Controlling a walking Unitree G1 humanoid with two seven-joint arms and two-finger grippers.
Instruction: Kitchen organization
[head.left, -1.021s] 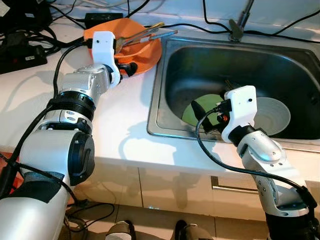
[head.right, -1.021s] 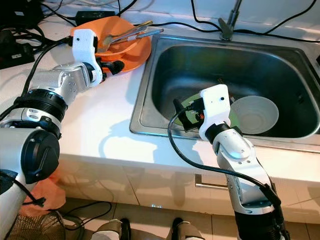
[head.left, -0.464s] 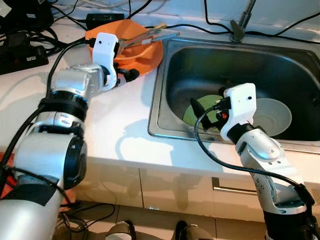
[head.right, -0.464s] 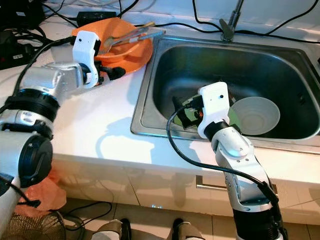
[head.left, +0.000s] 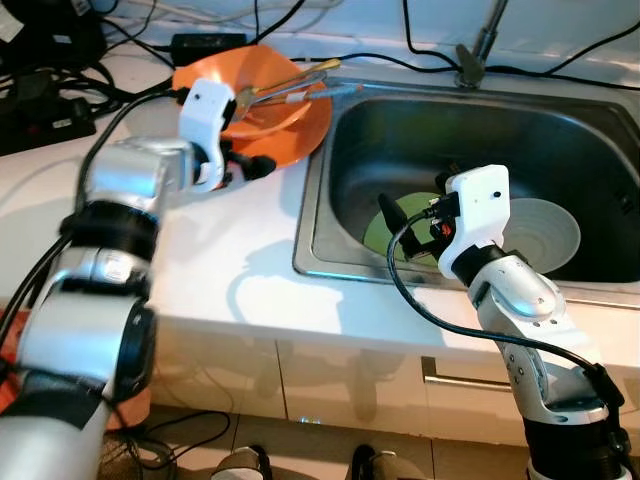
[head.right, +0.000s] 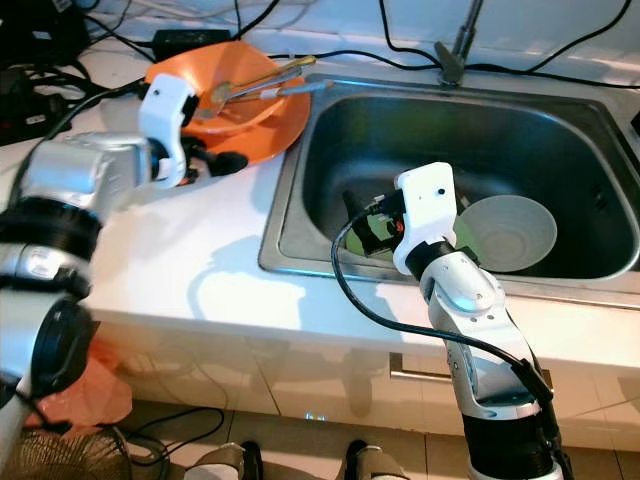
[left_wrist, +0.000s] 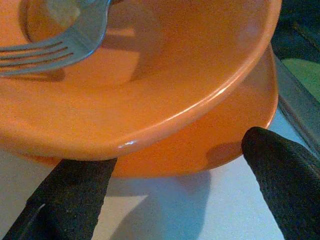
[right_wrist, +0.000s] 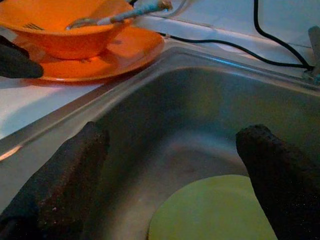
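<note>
At the counter's back, by the steel sink's (head.left: 312, 215) left rim, sat a shallow orange plastic bowl (left_wrist: 150, 95) on an orange plate (right_wrist: 120, 52), holding a metal fork (left_wrist: 55, 52). The left gripper (left_wrist: 180, 172) straddled the plate's edge, fingers spread. It likely needed to close next. The right gripper (right_wrist: 170, 165), also spread, hovered above a green disc (right_wrist: 215, 210); black cables (head.left: 60, 95) crowded the back edge.

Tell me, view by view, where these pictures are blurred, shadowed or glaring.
Left eye view: the left arm is motion-smeared; the right arm casts a soft shadow on the white counter. Right eye view: the sink looks dim inside. Left wrist view: the orange bowl is soft, with a glint on its rim. Right wrist view: close black fingers blur; the green plate sits in shade.
</note>
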